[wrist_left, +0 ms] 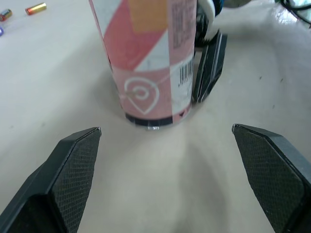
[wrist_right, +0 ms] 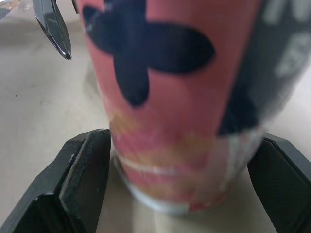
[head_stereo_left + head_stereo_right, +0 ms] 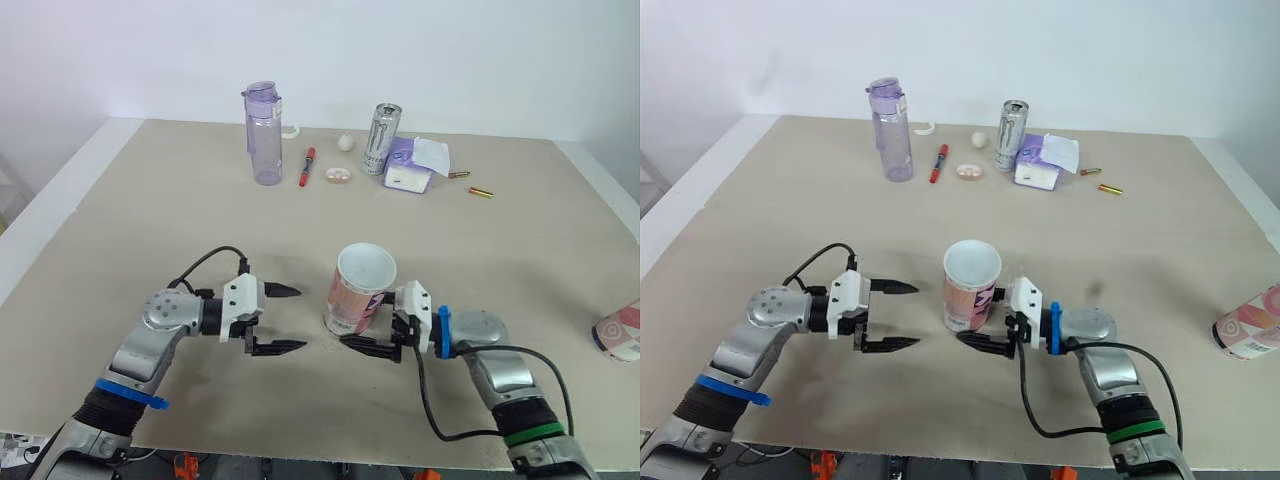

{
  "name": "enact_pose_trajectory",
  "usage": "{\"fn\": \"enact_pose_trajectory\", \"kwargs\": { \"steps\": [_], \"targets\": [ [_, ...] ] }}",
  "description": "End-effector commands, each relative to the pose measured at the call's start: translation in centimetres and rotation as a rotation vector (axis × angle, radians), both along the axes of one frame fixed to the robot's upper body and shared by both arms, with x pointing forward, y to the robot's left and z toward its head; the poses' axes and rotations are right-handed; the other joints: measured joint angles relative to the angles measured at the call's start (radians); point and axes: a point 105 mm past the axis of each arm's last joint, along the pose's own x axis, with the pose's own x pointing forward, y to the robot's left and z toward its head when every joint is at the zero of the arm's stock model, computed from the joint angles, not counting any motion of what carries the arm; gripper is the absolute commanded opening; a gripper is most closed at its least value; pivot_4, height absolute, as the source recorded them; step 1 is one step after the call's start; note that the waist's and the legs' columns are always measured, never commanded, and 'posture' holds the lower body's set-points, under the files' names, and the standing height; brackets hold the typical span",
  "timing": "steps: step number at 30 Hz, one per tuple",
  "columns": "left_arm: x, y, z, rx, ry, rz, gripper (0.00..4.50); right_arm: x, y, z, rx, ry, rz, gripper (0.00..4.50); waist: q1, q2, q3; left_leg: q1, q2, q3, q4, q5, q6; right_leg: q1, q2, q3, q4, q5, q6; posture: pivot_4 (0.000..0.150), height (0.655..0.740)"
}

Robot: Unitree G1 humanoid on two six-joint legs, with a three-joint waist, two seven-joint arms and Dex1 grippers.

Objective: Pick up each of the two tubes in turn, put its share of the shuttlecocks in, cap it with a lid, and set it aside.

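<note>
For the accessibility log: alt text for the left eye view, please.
An open-topped pink tube stands on the table, the right pincer at its base, the open left pincer nearby; a bottle and can stand near the far edge.

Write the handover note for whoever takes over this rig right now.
Left gripper: jaws open and empty, just to the left of the first tube.
Right gripper: jaws shut on the base of the first tube, which stands uncapped on the table, front centre.
Second tube: standing upright at the table's right edge, apart from both grippers.
Done: first tube gripped, not yet lifted. Neither tube is capped.
Left: lift, fill, cap and set aside each tube. The small items along the far edge are too small to tell shuttlecocks or lids among them.
</note>
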Motion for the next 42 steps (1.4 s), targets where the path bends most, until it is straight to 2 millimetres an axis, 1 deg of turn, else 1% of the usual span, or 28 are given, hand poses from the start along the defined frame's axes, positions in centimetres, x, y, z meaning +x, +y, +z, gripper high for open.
{"fn": "enact_pose_trajectory", "kwargs": {
  "steps": [1,7,10,16,18,19,20,24,27,29,31,33,35,38,39,42],
  "targets": [
    [-0.5,0.1,1.3,-0.045,-0.004,-0.007,4.5,0.6,1.0,0.7,0.028,-0.033,-0.002,4.45,0.0,0.0,0.0,0.0,0.0,0.0,0.0,0.0,0.0,0.0,0.0,0.0,0.0,0.0,0.0,0.15,0.74],
    [-0.9,0.0,1.5,-0.102,0.04,0.012,4.5,0.4,2.4,0.8,0.057,-0.035,0.024,4.45,-0.001,0.0,0.0,0.0,0.002,0.0,0.0,0.0,0.0,0.0,0.003,0.0,0.0,0.0,0.0,0.15,0.74],
    [-0.9,-0.1,1.1,-0.096,0.044,0.019,4.5,0.6,3.0,1.0,0.078,-0.035,0.029,4.45,-0.001,0.0,0.0,0.0,0.004,0.0,0.0,0.0,0.0,0.0,0.004,0.0,0.0,0.0,0.0,0.15,0.74],
    [-0.8,-0.1,0.9,-0.088,0.033,0.037,4.5,0.6,3.4,0.8,0.095,-0.024,0.045,4.45,-0.001,0.0,0.0,0.001,0.008,0.0,0.001,0.0,0.0,0.0,0.009,0.0,0.0,0.0,-0.001,0.15,0.74],
    [-0.8,-0.1,0.8,-0.083,0.031,0.039,4.5,0.6,3.5,0.8,0.095,-0.023,0.046,3.92,0.0,0.0,0.0,0.001,0.01,0.001,0.001,0.0,0.0,0.0,0.01,0.0,0.0,0.002,-0.004,0.15,0.74],
    [-0.8,0.0,0.8,-0.079,0.03,0.04,4.5,0.6,3.4,0.8,0.094,-0.025,0.044,3.52,-0.001,0.0,0.0,0.002,0.011,0.001,0.001,0.0,0.0,0.0,0.01,0.0,0.0,0.003,-0.006,0.15,0.74],
    [-0.8,0.0,0.7,-0.077,0.029,0.041,4.5,0.7,3.4,0.8,0.091,-0.031,0.039,3.37,-0.001,0.0,0.0,0.002,0.012,0.002,0.001,0.0,0.0,-0.001,0.012,0.0,0.0,0.004,-0.007,0.15,0.74],
    [-0.7,0.1,0.7,-0.072,0.021,0.044,4.5,0.7,3.1,1.0,0.091,-0.043,0.027,3.37,-0.001,0.0,0.0,0.002,0.015,0.002,0.001,0.0,0.0,-0.001,0.015,0.0,0.0,0.004,-0.007,0.15,0.74],
    [-0.6,0.0,0.6,-0.069,0.014,0.039,4.5,0.6,2.3,1.6,0.104,-0.062,-0.011,3.37,0.0,0.0,0.0,0.002,0.015,0.002,0.001,0.0,0.0,-0.001,0.015,0.0,0.0,0.004,-0.007,0.15,0.74],
    [-0.6,-0.1,0.5,-0.069,0.012,0.037,4.5,0.6,1.0,2.4,0.132,-0.077,-0.077,3.37,0.002,0.0,0.0,0.002,0.015,0.002,0.001,0.0,0.0,-0.001,0.015,0.0,0.0,0.004,-0.007,0.15,0.74],
    [-0.6,-0.2,0.5,-0.071,0.009,0.034,4.5,0.7,-1.3,3.5,0.176,-0.089,-0.21,3.37,0.004,0.0,0.0,0.001,0.015,0.002,0.001,0.0,-0.001,-0.001,0.015,0.0,0.001,0.004,-0.008,0.15,0.74],
    [-0.6,-0.4,0.5,-0.074,0.006,0.029,4.5,0.6,-4.4,3.9,0.198,-0.103,-0.375,3.37,0.005,0.0,0.0,0.0,0.014,0.002,0.001,-0.001,-0.002,-0.002,0.014,0.001,0.0,0.004,-0.009,0.15,0.74],
    [-0.6,-0.5,0.5,-0.076,0.005,0.025,4.5,0.6,-7.0,3.8,0.199,-0.112,-0.522,3.37,0.005,0.0,0.0,0.0,0.014,0.002,0.001,-0.001,-0.003,-0.001,0.013,0.001,0.0,0.003,-0.009,0.15,0.74],
    [-0.7,-0.8,0.5,-0.08,0.004,0.015,4.5,0.5,-12.6,3.7,0.232,-0.128,-0.852,3.37,0.003,0.0,0.0,0.0,0.014,0.003,0.002,-0.002,-0.005,-0.002,0.013,0.002,0.0,0.003,-0.009,0.15,0.74],
    [-0.7,-0.9,0.5,-0.08,0.004,0.012,4.5,0.4,-13.8,3.7,0.244,-0.13,-0.924,3.37,0.002,0.0,0.0,0.001,0.014,0.003,0.002,-0.002,-0.005,-0.002,0.014,0.001,0.001,0.003,-0.009,0.15,0.74],
    [-0.6,-1.3,0.6,-0.099,0.006,0.014,4.5,0.1,-18.3,3.6,0.291,-0.141,-1.194,3.37,-0.001,0.001,0.0,0.001,0.015,0.003,0.001,-0.002,-0.005,-0.002,0.015,0.002,0.001,0.003,-0.009,0.15,0.74]
  ]
}}
